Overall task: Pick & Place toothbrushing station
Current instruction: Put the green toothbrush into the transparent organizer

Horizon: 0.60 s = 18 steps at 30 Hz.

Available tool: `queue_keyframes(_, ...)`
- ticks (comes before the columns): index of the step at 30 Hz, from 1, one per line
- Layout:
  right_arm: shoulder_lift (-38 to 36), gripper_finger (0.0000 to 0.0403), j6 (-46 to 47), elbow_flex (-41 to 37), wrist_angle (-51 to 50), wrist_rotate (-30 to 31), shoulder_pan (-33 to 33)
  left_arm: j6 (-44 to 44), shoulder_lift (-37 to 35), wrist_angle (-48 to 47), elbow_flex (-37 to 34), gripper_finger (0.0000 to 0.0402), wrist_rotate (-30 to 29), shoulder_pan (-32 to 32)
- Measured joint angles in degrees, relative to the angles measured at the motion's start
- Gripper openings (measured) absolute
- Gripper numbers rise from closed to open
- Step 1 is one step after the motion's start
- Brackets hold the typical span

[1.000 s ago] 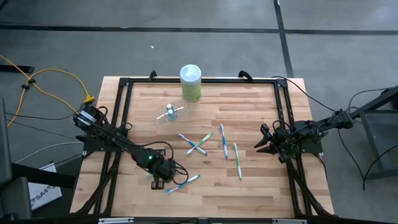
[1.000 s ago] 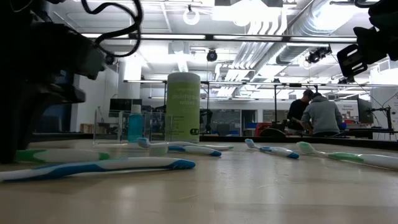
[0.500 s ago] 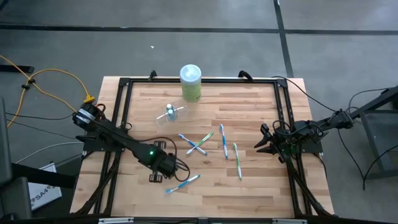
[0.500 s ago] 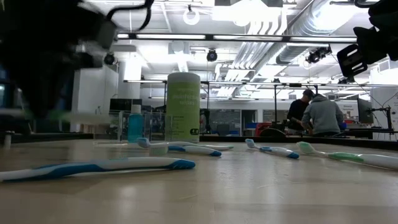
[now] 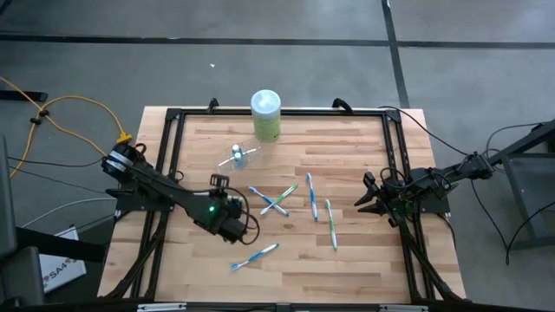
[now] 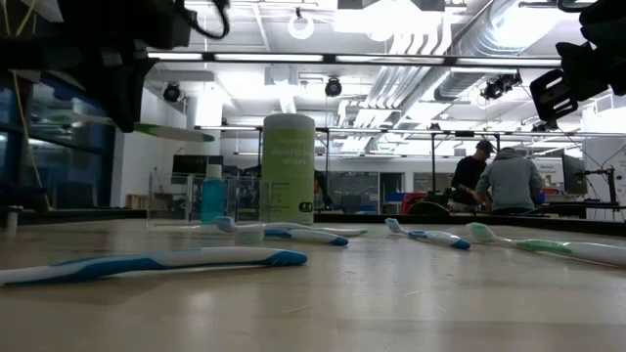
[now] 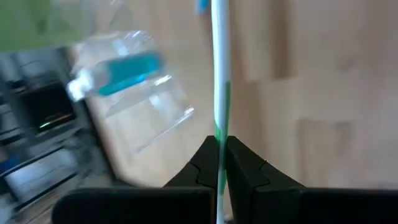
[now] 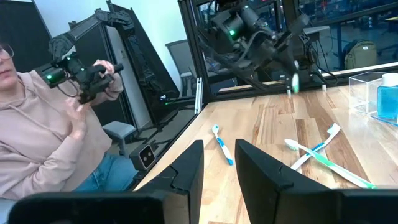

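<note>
My left gripper (image 5: 218, 185) is shut on a white-and-green toothbrush (image 7: 219, 74), held above the table's left middle; it also shows in the low view (image 6: 161, 130). The clear cup (image 5: 236, 158) stands upright just beyond it, with a blue-and-white thing inside. Several toothbrushes lie flat on the wood: a crossed pair (image 5: 276, 201), a blue one (image 5: 310, 198), a green one (image 5: 330, 224) and a blue one (image 5: 254, 255) near the front. My right gripper (image 5: 368, 201) is open and empty at the right edge. My left gripper pinches the toothbrush's green-striped handle (image 7: 219, 138) between its two fingers. The brush runs across the fingertips and sticks out ahead of them toward the cup (image 7: 134, 81). It is lifted clear of the table, about level in the low view.
A tall green-and-white canister (image 5: 265, 114) stands at the table's far edge behind the cup. A black frame (image 5: 173, 130) runs around the tabletop. A person (image 8: 56, 124) sits beyond the table's left side, holding a hand controller. Bare wood lies at the near right.
My left gripper has taken the green toothbrush up off the table near the front edge. It has swung toward the far edge and the cup, turning about as it rose. The blue toothbrush beside it has stayed on the table.
</note>
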Motion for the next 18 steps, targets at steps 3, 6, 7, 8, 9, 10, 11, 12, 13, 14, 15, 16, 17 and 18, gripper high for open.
queue_keyframes(3, -0.01, 0.0083, 0.02, -0.01, -0.01, 0.0, -0.02, 0.04, 0.0, -4.58, 0.0, 0.0003, -4.45, 0.94)
queue_keyframes(6, -0.01, 0.0083, 0.02, -0.02, 0.0, 0.0, -0.01, 0.45, 0.0, -9.8, 0.0, 0.0003, -8.29, 2.04)
queue_keyframes(7, 0.0, 0.0083, 0.02, -0.02, 0.0, 0.01, 0.0, 1.11, 0.0, -10.62, -0.02, 0.0003, -8.96, 2.57)
queue_keyframes(8, -0.02, 0.0083, 0.02, -0.02, 0.0, 0.0, -0.02, 1.95, 0.0, -10.4, -0.07, 0.0003, -9.3, 3.19)
queue_keyframes(9, 0.0, 0.0083, 0.01, -0.01, -0.01, 0.01, 0.0, 3.5, 0.0, -10.13, -0.07, 0.0003, -9.48, 3.83)
queue_keyframes(10, 0.0, 0.0083, 0.0, 0.0, 0.0, 0.02, -0.02, 4.92, 0.0, -10.22, -0.11, 0.0003, -9.5, 4.47)
queue_keyframes(11, 0.0, 0.0083, 0.02, -0.02, -0.02, 0.02, -0.02, 6.24, 0.0, -10.28, -0.11, 0.0003, -9.57, 5.1)
queue_keyframes(12, -0.01, 0.0083, 0.01, -0.01, 0.0, 0.01, 0.0, 7.46, 0.0, -10.24, -0.11, 0.0003, -9.83, 5.73)
queue_keyframes(13, 0.0, 0.0083, 0.02, 0.0, 0.0, 0.02, -0.02, 8.23, 0.0, -10.24, -0.11, 0.0003, -9.85, 6.47)
queue_keyframes(14, -0.01, 0.0083, 0.01, 0.0, 0.0, 0.0, 0.0, 8.89, 0.0, -10.24, -0.11, 0.0003, -9.85, 7.32)
queue_keyframes(15, -0.01, 0.0083, 0.01, 0.0, 0.0, 0.02, -0.02, 9.33, 0.0, -10.23, -0.11, 0.0003, -9.63, 8.14)
queue_keyframes(16, -0.01, 0.0083, 0.02, -0.01, 0.0, 0.0, 0.0, 9.82, 0.0, -10.24, -0.11, 0.0003, -9.0, 9.03)
queue_keyframes(17, -0.01, 0.0083, 0.02, -0.01, -0.01, 0.0, -0.01, 10.28, 0.0, -10.23, -0.11, 0.0003, -8.4, 9.94)
queue_keyframes(18, -0.01, 0.0083, 0.01, -0.02, 0.0, 0.01, -0.02, 10.73, 0.0, -10.21, -0.11, 0.0003, -7.63, 10.73)
